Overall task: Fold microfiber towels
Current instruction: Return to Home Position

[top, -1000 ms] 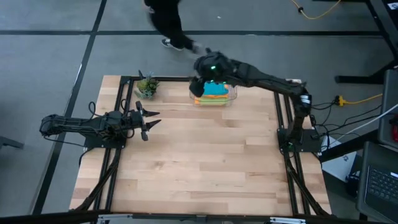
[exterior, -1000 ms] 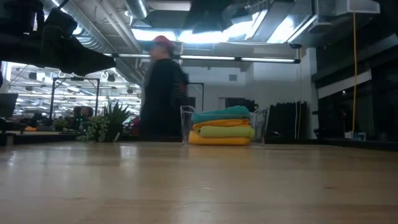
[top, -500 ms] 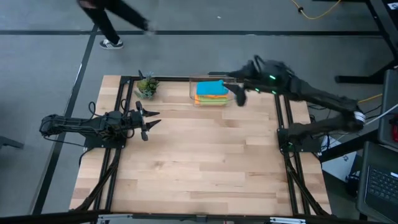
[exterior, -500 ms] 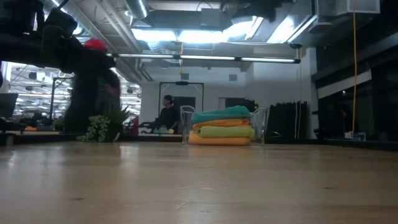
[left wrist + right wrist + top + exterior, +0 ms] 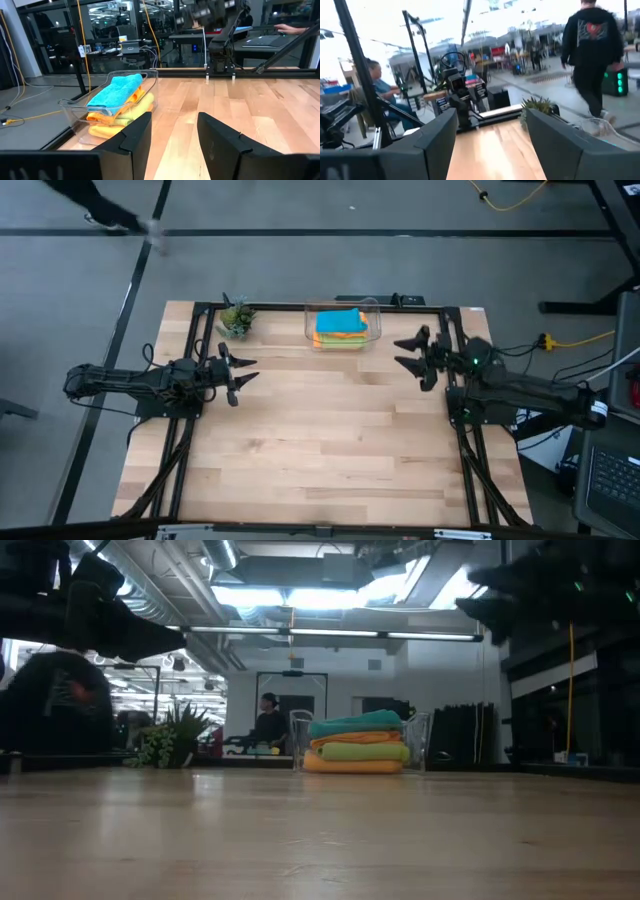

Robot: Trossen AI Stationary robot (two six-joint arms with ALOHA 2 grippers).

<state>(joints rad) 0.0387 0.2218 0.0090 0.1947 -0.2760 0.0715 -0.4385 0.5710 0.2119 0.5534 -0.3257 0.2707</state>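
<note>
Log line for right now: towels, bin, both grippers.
towels: four folded, stacked in clear bin, teal on top | left gripper: open, empty, over table left side | right gripper: open, empty, right of bin

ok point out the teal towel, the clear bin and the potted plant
teal towel (image 5: 341, 321), high view, middle of its top face
clear bin (image 5: 299, 743), low view, bare side wall
potted plant (image 5: 236, 321), high view, its leaves

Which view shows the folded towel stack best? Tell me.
The low view: the towel stack sits side-on in the clear bin, all four layers showing. The left wrist view sees it obliquely; the high view mostly its teal top; the right wrist view misses it.
</note>
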